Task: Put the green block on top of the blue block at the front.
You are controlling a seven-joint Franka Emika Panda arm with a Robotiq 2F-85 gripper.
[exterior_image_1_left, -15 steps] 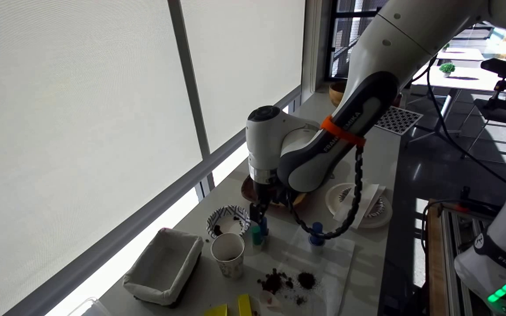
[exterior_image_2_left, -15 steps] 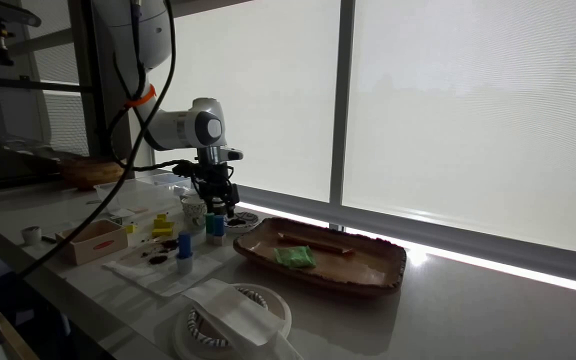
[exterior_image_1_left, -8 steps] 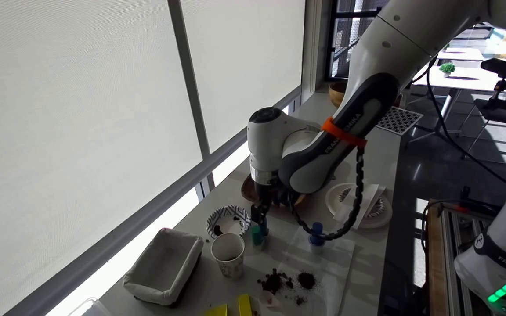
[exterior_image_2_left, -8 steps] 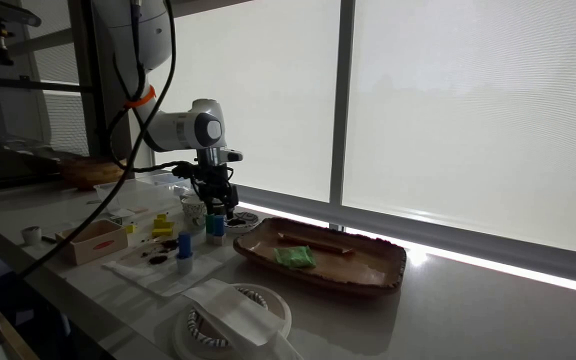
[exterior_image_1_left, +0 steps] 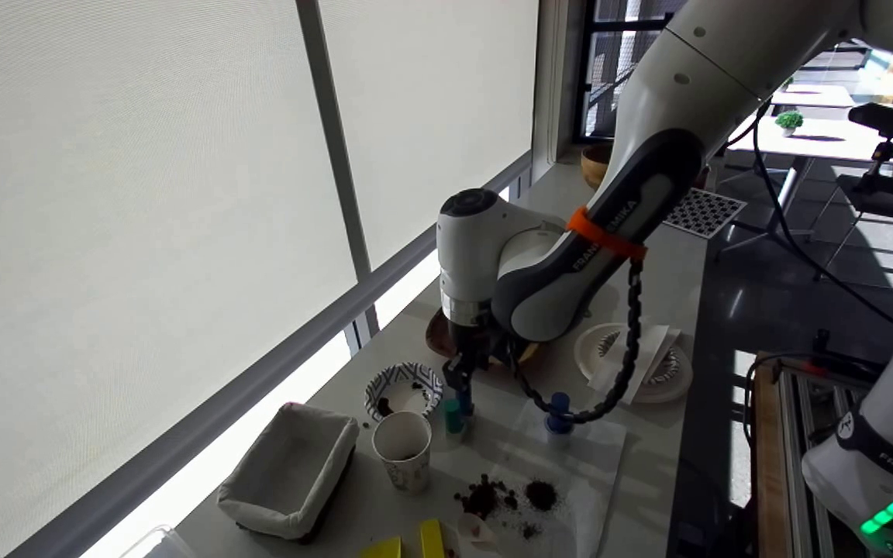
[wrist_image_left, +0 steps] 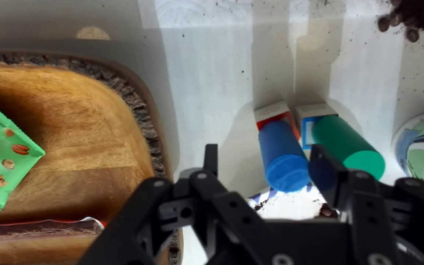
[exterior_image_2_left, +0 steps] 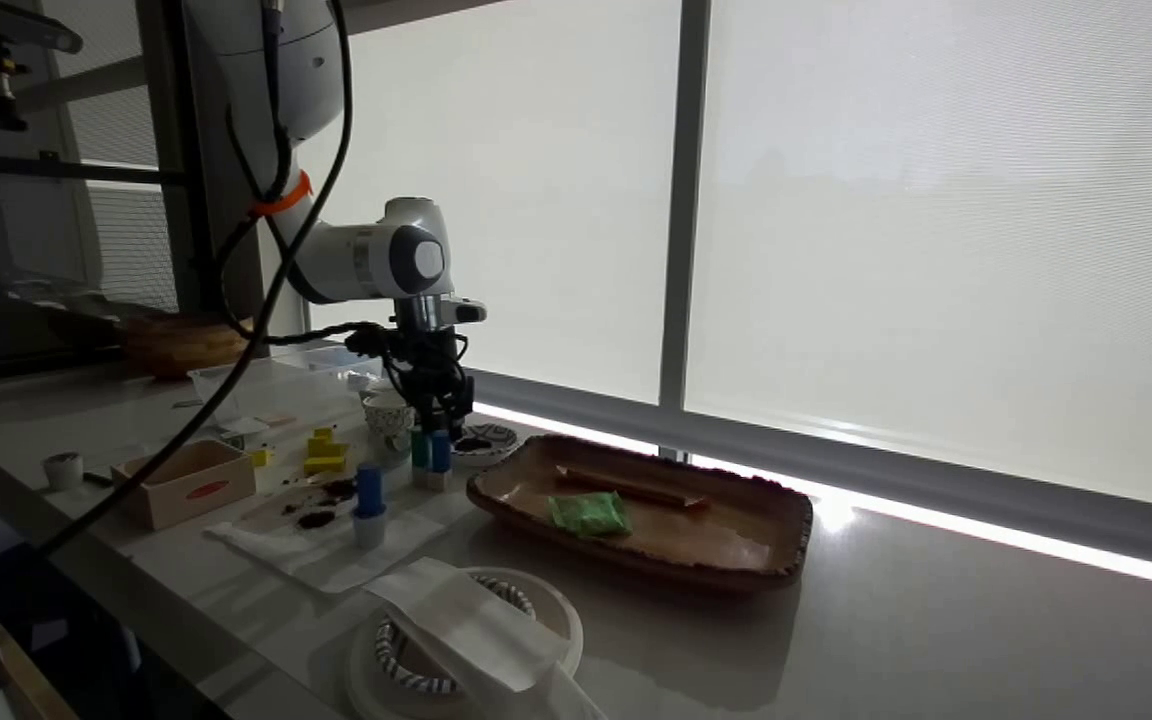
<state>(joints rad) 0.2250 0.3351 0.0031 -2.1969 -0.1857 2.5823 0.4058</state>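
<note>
The green block (wrist_image_left: 348, 147) is a cylinder standing on a small white box, beside a blue cylinder (wrist_image_left: 283, 158) on a box of its own. My gripper (wrist_image_left: 264, 160) reaches down around that blue cylinder with its jaws apart. Its right-hand finger (wrist_image_left: 328, 176) stands between blue and green, close against the blue side; whether it touches, I cannot tell. A wide gap separates the left-hand finger (wrist_image_left: 211, 158) from the blue. Another blue block (exterior_image_2_left: 369, 490) stands upright on a white cup, nearer the camera; the exterior view also shows the green block (exterior_image_1_left: 453, 416).
A wooden tray (exterior_image_2_left: 776, 565) with a green snack packet (exterior_image_2_left: 591, 513) lies beside the blocks. Close by are a paper cup (exterior_image_1_left: 402, 453) and a patterned bowl (exterior_image_1_left: 373, 391). Coffee grounds (exterior_image_1_left: 542, 494), yellow blocks (exterior_image_1_left: 432, 539) and a lined basket (exterior_image_1_left: 287, 469) are also on the table.
The arm has lowered slightly, then held its place. In the last half second the fingers have moved closer together around the blue cylinder. The blocks stand nearly where they were.
</note>
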